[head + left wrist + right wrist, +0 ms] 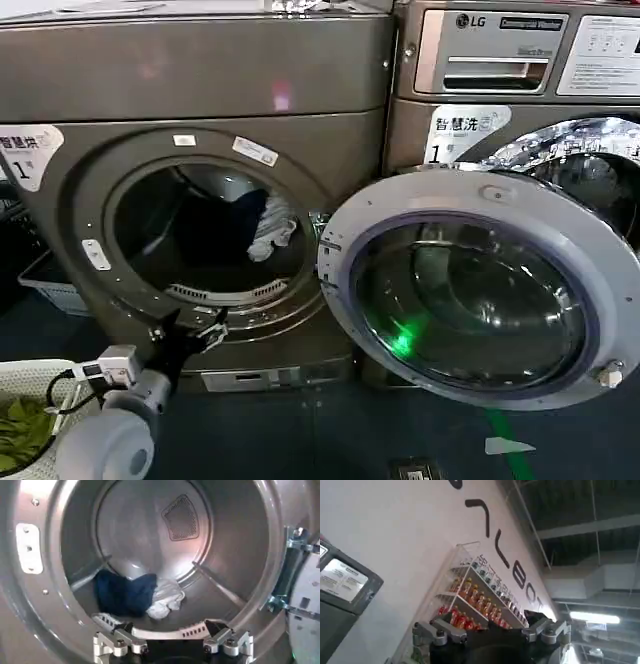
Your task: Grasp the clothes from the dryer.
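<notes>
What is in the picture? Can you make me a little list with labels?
dryer: brown, marked "1"
door: swung open to the right
clothes: navy one and white one, touching, on the drum floor
left gripper: jaws open, just outside the opening's lower rim, facing the clothes
right gripper: jaws open, pointed up at a wall and ceiling, away from the dryer
basket: white, lower left, green cloth inside
second machine: brown LG, right of the dryer

A dark ceiling [400,440] meets a white wall [395,530] bearing black lettering, beside a bottle shelf [475,595] under ceiling striplights [594,616].
</notes>
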Robot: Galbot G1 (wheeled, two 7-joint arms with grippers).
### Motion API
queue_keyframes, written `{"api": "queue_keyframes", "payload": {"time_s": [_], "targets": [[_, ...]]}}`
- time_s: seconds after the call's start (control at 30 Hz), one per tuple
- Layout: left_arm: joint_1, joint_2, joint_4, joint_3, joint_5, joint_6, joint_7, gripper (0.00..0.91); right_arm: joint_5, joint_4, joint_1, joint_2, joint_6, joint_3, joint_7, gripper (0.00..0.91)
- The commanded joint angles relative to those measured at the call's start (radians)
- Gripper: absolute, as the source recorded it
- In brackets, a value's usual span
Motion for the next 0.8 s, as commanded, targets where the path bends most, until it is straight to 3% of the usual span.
{"api": "queue_keyframes", "payload": {"time_s": [0.03, 0.8], "targets": [[-0.004, -0.002, 0.005, 0.000, 0.001, 0.049, 0.000, 0.907, -0.014, -0.001, -0.003, -0.001, -0.001, 0.008, 0.000, 0.907], [-0.015, -0.006, 0.016, 0.008, 0.007, 0.049, 0.003, 0.907, -0.013, -0.012, -0.009, 0.000, -0.002, 0.026, -0.003, 0.907]]}}
